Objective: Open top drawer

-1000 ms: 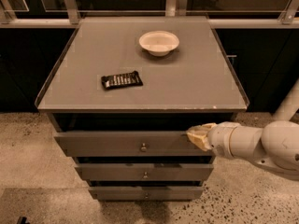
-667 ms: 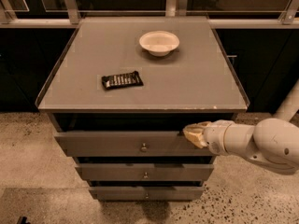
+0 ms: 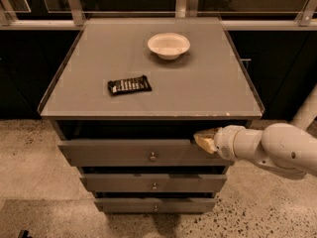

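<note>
Seeing my gripper (image 3: 203, 139) at the top drawer's (image 3: 109, 152) 3 o'clock end, knob (image 3: 152, 156) toward 9 o'clock from it; can't tell its opening.

Gripper (image 3: 203, 139) at upper right edge of top drawer (image 3: 114, 153)

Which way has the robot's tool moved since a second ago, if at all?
Yes, a little. The tool, at the upper edge of the top drawer and to the right of the centre knob, has crept closer to that knob.
</note>
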`<control>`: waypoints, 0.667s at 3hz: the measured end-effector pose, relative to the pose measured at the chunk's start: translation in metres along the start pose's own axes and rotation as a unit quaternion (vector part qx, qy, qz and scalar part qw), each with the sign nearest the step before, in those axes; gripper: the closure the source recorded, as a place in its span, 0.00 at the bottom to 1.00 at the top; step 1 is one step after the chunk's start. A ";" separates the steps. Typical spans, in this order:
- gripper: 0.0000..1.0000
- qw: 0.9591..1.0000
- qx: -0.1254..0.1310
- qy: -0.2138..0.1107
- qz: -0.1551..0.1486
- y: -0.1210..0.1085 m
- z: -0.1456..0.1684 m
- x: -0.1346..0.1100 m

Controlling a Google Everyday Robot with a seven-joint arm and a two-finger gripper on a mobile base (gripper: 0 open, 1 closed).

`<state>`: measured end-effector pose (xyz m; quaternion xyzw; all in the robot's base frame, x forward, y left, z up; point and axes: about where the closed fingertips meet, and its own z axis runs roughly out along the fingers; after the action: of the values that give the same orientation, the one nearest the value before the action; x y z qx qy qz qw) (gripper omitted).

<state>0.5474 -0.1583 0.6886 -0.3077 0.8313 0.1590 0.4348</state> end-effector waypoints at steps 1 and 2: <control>1.00 1.000 0.000 0.000 0.000 0.000 0.000 0.000; 1.00 1.000 0.004 -0.002 0.002 -0.003 0.005 -0.003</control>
<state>0.5535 -0.1574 0.6881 -0.3039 0.8318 0.1575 0.4370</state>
